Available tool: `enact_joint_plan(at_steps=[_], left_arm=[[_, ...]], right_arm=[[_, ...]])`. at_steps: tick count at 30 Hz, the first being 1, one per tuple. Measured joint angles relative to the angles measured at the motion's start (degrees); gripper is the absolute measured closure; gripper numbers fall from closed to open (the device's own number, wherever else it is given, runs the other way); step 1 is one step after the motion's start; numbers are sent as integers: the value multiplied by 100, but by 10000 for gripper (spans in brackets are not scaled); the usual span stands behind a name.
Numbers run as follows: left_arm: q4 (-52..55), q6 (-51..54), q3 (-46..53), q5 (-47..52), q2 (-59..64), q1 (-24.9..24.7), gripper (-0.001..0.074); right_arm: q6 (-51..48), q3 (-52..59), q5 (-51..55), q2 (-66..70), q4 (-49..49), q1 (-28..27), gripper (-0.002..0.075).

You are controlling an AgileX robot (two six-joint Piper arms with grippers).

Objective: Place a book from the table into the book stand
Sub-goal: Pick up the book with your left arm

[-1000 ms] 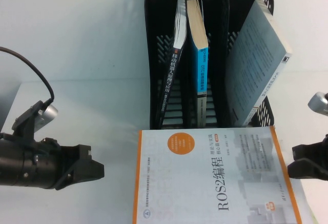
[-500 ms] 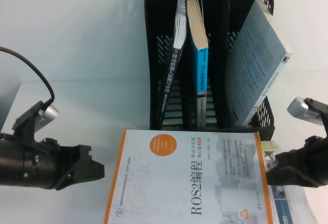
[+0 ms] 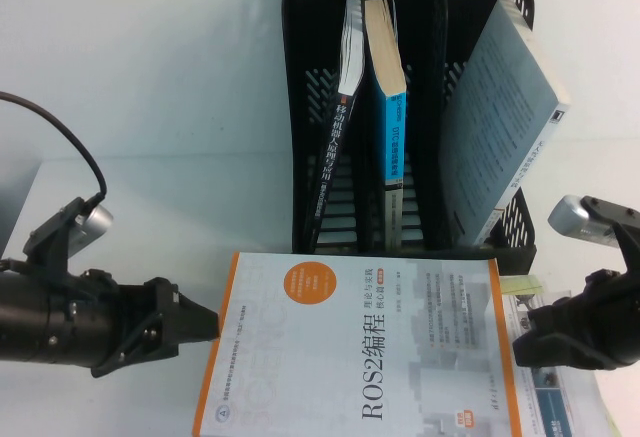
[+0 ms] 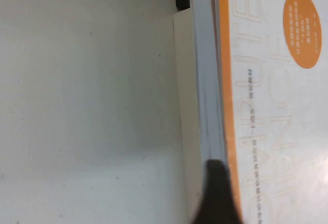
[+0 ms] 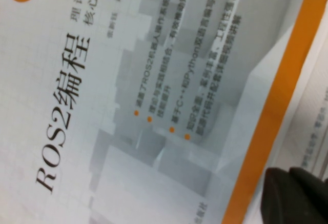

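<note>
White, orange-edged ROS2 paperback book (image 3: 365, 352) lies flat on other books w/ left claw (image 3: 200, 324) touching its left edge & right claw (image 3: 528, 337) at right edge, grip states unclear.

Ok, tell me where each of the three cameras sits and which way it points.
High view: raised on the robot's side, angled down at the book stand and ROS2 book; left tool at the book's left edge, right tool at its right edge.
Left wrist view: on the left arm, facing the book's orange-edged side; a dark fingertip shows.
Right wrist view: on the right arm, facing the cover; a dark fingertip shows.
All three share the ROS2 book.
</note>
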Motion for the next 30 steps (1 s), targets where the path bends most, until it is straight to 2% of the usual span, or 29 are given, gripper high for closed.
enact_joint_plan(at_steps=[3, 5, 11, 17, 18, 20, 22, 24, 26, 30], left_arm=[[0, -23, 0, 0, 223, 0, 185], [0, -48, 0, 0, 435, 0, 137], [-497, 225, 0, 28, 1255, 0, 106], [-1730, 1397, 0, 887, 1958, 0, 110], [-1863, 1486, 0, 1015, 2046, 0, 131], [-1964, 1536, -21, 1135, 2174, 0, 235], [-1979, 1559, -25, 1202, 2253, 0, 463], [-1979, 1584, -48, 1418, 2268, 0, 580], [-1987, 1595, -77, 1585, 2268, 0, 630], [-1841, 1522, -327, 1847, 2221, 0, 630]], right_arm=[[10, 0, 64, 0, -23, 0, 729], [10, 0, 101, 0, -34, 0, 729], [10, 0, 162, 0, -34, 0, 729], [23, 0, 162, 10, -34, 0, 729], [23, 0, 162, 10, -42, 0, 729], [23, 0, 162, 10, -42, 0, 729], [23, 0, 162, 10, -56, 0, 729], [33, 0, 162, 10, -75, 0, 729], [33, 0, 151, 10, -104, 0, 729], [33, 0, 139, 10, -138, 0, 729]])
